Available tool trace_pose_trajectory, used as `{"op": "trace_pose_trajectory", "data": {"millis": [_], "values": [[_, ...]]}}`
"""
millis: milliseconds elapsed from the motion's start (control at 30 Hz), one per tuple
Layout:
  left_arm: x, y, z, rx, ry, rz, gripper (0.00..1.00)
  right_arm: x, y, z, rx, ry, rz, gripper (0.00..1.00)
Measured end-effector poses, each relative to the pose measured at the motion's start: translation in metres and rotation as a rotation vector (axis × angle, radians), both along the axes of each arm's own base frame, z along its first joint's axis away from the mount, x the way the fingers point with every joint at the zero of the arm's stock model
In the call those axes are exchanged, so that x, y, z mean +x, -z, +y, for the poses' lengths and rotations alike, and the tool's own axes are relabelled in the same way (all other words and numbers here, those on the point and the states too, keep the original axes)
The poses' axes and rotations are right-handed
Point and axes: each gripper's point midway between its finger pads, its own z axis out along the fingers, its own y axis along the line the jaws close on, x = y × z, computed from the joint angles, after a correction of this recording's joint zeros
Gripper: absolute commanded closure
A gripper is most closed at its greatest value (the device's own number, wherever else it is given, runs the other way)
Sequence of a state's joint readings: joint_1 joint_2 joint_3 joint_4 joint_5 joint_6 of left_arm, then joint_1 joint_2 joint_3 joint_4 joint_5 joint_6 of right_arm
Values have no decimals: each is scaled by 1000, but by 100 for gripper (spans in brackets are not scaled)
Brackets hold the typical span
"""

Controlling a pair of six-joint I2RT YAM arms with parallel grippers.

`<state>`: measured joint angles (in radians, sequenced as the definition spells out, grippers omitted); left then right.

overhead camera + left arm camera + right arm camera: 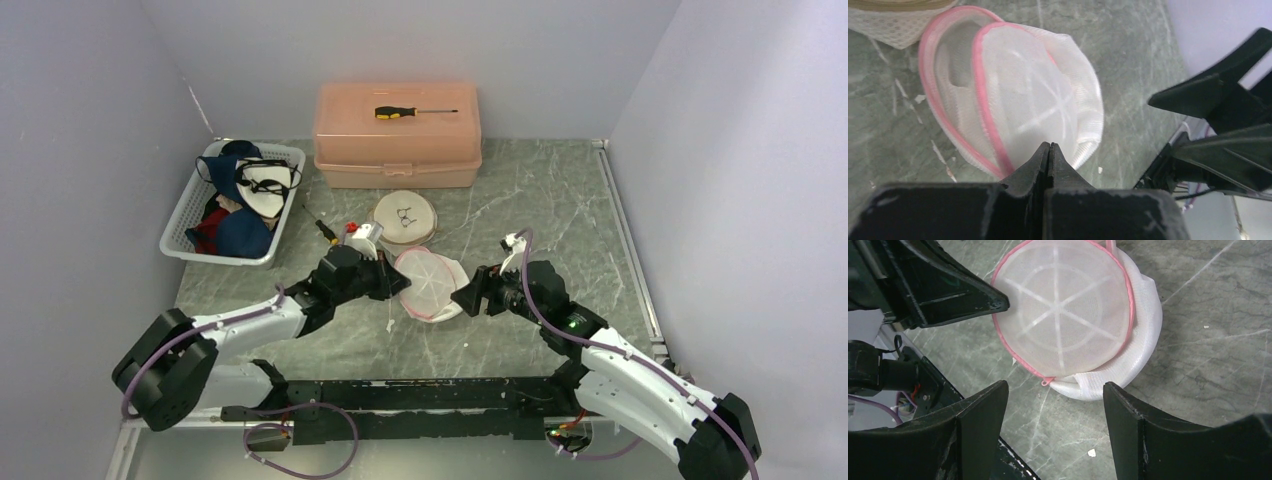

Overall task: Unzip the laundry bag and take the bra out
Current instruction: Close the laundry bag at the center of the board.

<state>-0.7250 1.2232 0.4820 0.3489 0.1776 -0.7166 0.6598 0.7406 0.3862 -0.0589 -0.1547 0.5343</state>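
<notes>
The laundry bag point(430, 283) is a round white mesh pouch with a pink zip rim, lying on the marble top between both arms. My left gripper point(403, 283) is shut, its tips point(1049, 145) pinched at the bag's point(1023, 95) near edge, where the pink-rimmed lid tilts up. From the right side, my right gripper point(462, 297) stands open just short of the bag point(1068, 315). The pink zipper pull point(1046, 381) sticks out in front of the gap between its fingers point(1055, 395). The bra is hidden; only white mesh shows.
A second round beige mesh bag point(405, 217) lies just behind. A peach toolbox point(398, 135) with a screwdriver point(410, 112) on its lid stands at the back. A white basket point(178, 228) of clothes sits at the left. A small tool point(326, 232) lies near it.
</notes>
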Motion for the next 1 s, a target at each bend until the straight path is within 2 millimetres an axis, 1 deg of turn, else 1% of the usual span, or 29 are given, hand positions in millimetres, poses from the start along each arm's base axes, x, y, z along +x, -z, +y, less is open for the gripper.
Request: {"op": "trace_pose_trajectory", "data": {"millis": [100, 200, 300, 400, 500, 667, 733, 800, 933, 1000], "values": [[6, 15, 3, 33, -36, 25, 97, 0, 1, 0, -1, 0, 1, 27], [7, 40, 7, 88, -65, 81, 97, 0, 2, 0, -6, 0, 7, 27], [5, 60, 10, 122, -81, 132, 97, 0, 4, 0, -9, 0, 10, 27], [5, 70, 13, 144, -93, 156, 97, 0, 4, 0, -9, 0, 11, 27], [6, 75, 14, 155, -100, 163, 97, 0, 3, 0, -8, 1, 10, 27], [5, 73, 15, 156, -99, 157, 96, 0, 3, 0, -7, 0, 10, 28], [4, 66, 16, 151, -96, 145, 95, 0, 3, 0, -7, -1, 11, 29], [4, 54, 16, 133, -94, 121, 93, 0, 5, 1, -9, -3, 15, 32], [4, 18, 17, 75, -91, 46, 91, 6, 17, 6, -44, -3, 69, 40], [3, 5, 18, 54, -87, 12, 90, 10, 22, 10, -57, -3, 98, 45]]}}
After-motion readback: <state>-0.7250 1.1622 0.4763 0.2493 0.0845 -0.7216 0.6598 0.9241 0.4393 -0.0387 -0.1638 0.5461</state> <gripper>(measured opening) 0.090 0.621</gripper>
